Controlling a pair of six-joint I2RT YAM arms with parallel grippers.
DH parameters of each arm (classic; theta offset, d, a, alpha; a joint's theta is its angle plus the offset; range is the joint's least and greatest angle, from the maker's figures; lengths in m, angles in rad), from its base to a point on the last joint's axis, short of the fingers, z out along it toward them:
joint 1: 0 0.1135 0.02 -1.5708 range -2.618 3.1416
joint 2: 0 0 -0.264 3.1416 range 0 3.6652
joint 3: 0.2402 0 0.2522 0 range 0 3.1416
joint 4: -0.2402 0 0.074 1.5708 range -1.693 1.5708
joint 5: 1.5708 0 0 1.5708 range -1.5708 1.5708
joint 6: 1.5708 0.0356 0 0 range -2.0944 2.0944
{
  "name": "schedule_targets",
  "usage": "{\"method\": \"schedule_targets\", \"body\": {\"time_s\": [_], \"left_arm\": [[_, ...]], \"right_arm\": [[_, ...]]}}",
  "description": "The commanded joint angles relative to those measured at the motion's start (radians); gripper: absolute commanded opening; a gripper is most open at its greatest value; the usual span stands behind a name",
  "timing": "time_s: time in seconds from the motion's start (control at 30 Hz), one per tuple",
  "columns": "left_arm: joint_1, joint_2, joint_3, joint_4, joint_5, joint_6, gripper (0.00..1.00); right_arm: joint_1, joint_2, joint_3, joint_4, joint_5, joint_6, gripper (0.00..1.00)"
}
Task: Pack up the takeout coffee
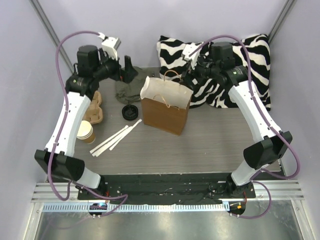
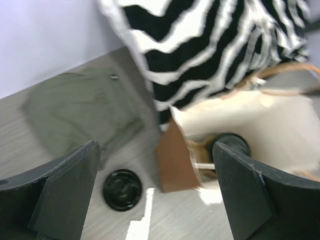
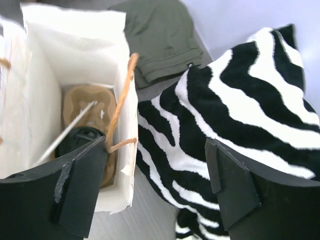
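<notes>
The takeout coffee cup [image 1: 85, 132], tan with a pale rim, stands upright at the table's left, beside my left arm. The brown paper bag [image 1: 165, 112] stands open in the middle. Inside it, the right wrist view shows a tan pulp carrier [image 3: 88, 106], a black round top [image 3: 79, 139] and a white stick. My left gripper [image 1: 128, 68] is open and empty, up behind the bag's left side; it also shows in the left wrist view [image 2: 155, 195]. My right gripper [image 1: 188, 78] is open and empty over the bag's right edge; it also shows in the right wrist view [image 3: 155, 192].
A second pulp carrier [image 1: 94, 107] lies partly under my left arm. A black lid [image 1: 129, 111] lies left of the bag and shows in the left wrist view [image 2: 122, 189]. White strips [image 1: 115, 137] lie in front. Olive cloth [image 1: 131, 89] and zebra cloth [image 1: 227, 67] lie at the back.
</notes>
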Motion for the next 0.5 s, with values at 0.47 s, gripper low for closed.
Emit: {"method": "schedule_targets", "body": {"time_s": [0.47], "left_arm": [[0.172,0.220,0.304,-0.692,-0.161,0.204,1.00]], "right_arm": [[-0.255,-0.467,-0.419,0.118,0.385,0.683,0.94]]}}
